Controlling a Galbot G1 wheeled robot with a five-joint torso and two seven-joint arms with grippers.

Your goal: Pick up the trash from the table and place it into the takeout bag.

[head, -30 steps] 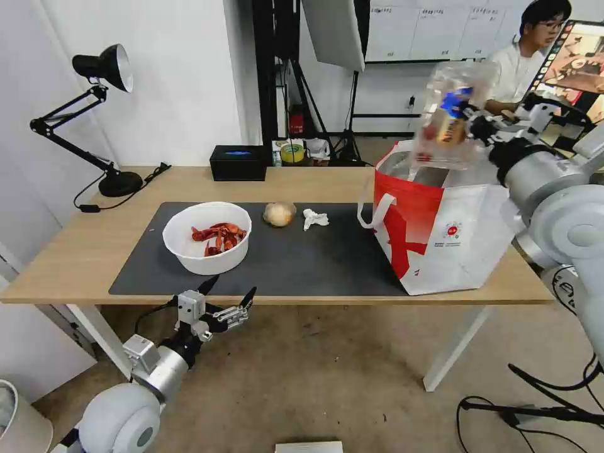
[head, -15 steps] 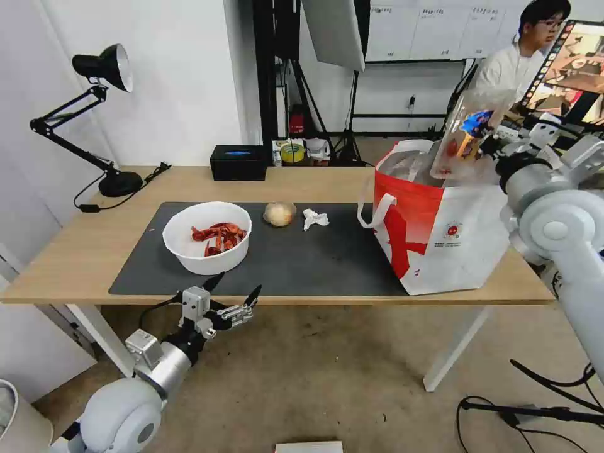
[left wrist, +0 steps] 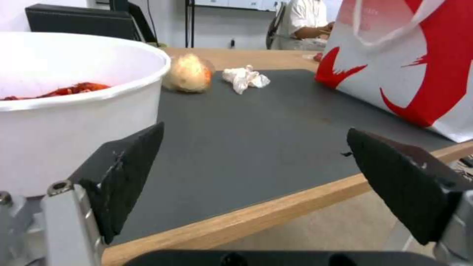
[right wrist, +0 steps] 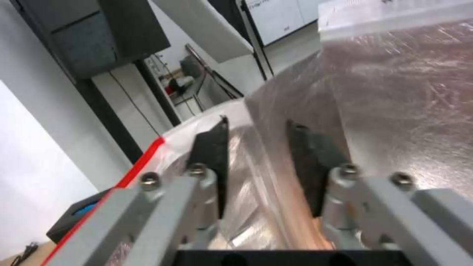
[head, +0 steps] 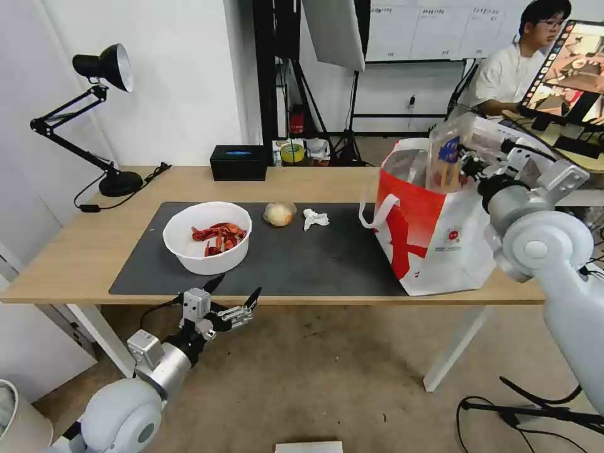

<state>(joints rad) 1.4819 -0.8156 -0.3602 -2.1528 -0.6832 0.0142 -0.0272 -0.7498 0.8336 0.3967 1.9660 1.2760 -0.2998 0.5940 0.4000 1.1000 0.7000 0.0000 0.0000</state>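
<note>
A: Okay, head view first. Where's the right end effector (head: 467,165)?

B: Upper right of the frame, at the mouth of the takeout bag (head: 440,242), letting go of the clear clamshell tray (head: 448,157). Tray stands on edge, lower part inside the bag. Bag sits at the right end of the desk (head: 69,251).

A: Left end effector (head: 234,301)?

B: Lower left, below the desk's front edge, fingers apart, holding nothing. White bowl (head: 207,237) of red shells is on the grey mat (head: 314,264), left of centre. Beige ball (head: 279,214) and crumpled tissue (head: 314,219) lie near each other at the mat's back edge, apart.

A: Left wrist view?

B: Black fingers (left wrist: 125,173) spread wide in the bottom corners. Bowl (left wrist: 74,122) fills the left, ball (left wrist: 189,74) and tissue (left wrist: 244,78) upper middle, bag (left wrist: 419,70) upper right.

A: Right wrist view?

B: Two black fingers (right wrist: 212,155) slightly apart mid-frame, letting go of the clear tray wall (right wrist: 261,177). Silver foil lining (right wrist: 404,111) fills the right.
</note>
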